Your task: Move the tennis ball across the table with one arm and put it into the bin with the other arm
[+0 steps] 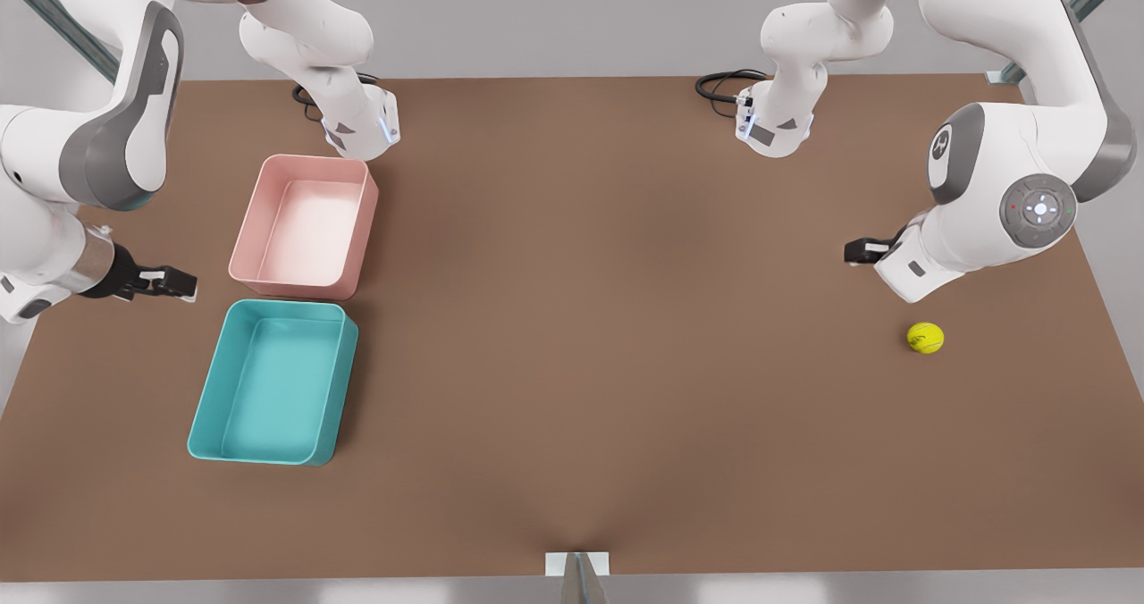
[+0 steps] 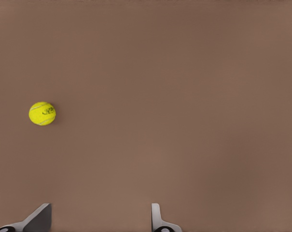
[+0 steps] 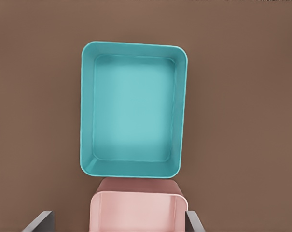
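The bin is sitting empty on the table toward the front view's left, just beside the pink tub, with the right gripper hovering close by, fingers apart. The tennis ball is resting on the table at the front view's right, well apart from the bin, while the left gripper is hanging near it with fingers spread wide.

The table bears the bin, a pink tub, the tennis ball.
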